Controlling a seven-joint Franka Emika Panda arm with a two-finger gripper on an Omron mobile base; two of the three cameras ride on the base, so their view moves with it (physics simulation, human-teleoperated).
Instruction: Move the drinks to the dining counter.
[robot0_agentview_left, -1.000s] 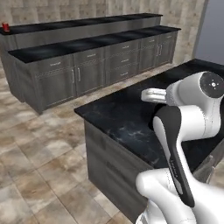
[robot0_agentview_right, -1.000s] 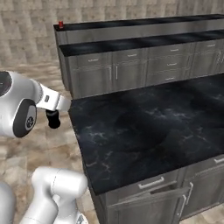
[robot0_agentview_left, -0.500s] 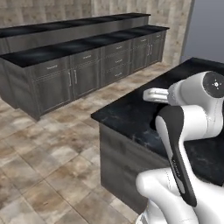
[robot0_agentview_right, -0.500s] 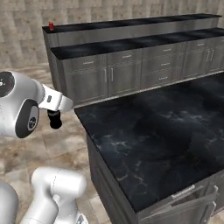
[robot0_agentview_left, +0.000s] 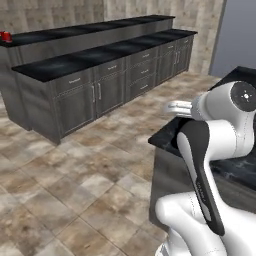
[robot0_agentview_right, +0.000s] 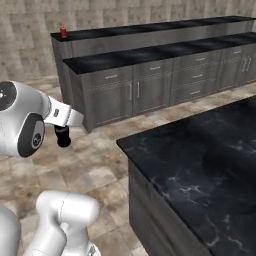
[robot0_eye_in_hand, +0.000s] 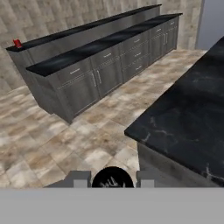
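Dark and slim, a small bottle (robot0_agentview_right: 63, 136) hangs from the gripper (robot0_agentview_right: 63, 131) in the right base view, its body pointing down over the tiled floor (robot0_agentview_right: 95, 170). In the hand view the bottle's round dark top (robot0_eye_in_hand: 112, 176) sits between the two grey fingers (robot0_eye_in_hand: 79, 179), which are closed in against it on either side. The white arm (robot0_agentview_left: 220, 120) holds this out beside the near corner of a shorter black-topped block (robot0_agentview_right: 200, 165), whose veined stone top fills the right of the hand view. Across the open floor, well apart from the gripper, runs the long dining counter (robot0_agentview_left: 100, 52) with its glossy black top, raised back ledge and grey panelled drawers. One small red can (robot0_agentview_right: 63, 32) stands on the raised ledge at the counter's far left end, just beside the corner.
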